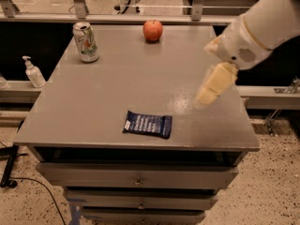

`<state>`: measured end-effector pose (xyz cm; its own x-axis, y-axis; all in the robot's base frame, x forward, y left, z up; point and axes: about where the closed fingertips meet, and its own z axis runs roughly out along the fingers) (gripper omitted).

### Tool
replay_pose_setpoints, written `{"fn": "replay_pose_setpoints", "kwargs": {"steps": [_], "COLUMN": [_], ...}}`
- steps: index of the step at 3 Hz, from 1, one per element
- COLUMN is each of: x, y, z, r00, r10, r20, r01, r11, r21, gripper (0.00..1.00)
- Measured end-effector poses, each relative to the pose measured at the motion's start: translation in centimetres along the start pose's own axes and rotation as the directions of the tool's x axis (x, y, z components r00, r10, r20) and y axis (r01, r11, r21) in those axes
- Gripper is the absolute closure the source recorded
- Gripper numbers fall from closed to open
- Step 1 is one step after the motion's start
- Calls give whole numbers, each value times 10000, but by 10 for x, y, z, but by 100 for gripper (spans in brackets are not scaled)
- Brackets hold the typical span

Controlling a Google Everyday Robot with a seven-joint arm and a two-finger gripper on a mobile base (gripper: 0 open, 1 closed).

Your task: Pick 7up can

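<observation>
The 7up can [86,41] stands upright at the far left of the grey table [112,93]. It has a whitish body with green and red markings and a silver top. My gripper [213,86] hangs from the white arm over the table's right side, far from the can and well to its right. It holds nothing that I can see.
A red apple [153,30] sits at the far middle of the table. A dark blue snack packet [147,124] lies near the front edge. A white pump bottle [33,72] stands on a ledge left of the table. Drawers [136,178] run below the tabletop.
</observation>
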<state>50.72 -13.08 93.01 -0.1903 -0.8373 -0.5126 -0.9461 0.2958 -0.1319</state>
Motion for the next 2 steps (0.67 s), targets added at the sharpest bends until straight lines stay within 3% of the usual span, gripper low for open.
{"fn": "replay_pose_setpoints", "kwargs": {"steps": [1, 2], "x": [-71, -149], "y": [-20, -30], "z": [41, 68], "r00": [9712, 8932], "r10": [547, 1089], "r20": [2321, 4362], "r01": [-512, -919], "r11": [9985, 9940], "r21": [-209, -601], "gripper": [0, 0]}}
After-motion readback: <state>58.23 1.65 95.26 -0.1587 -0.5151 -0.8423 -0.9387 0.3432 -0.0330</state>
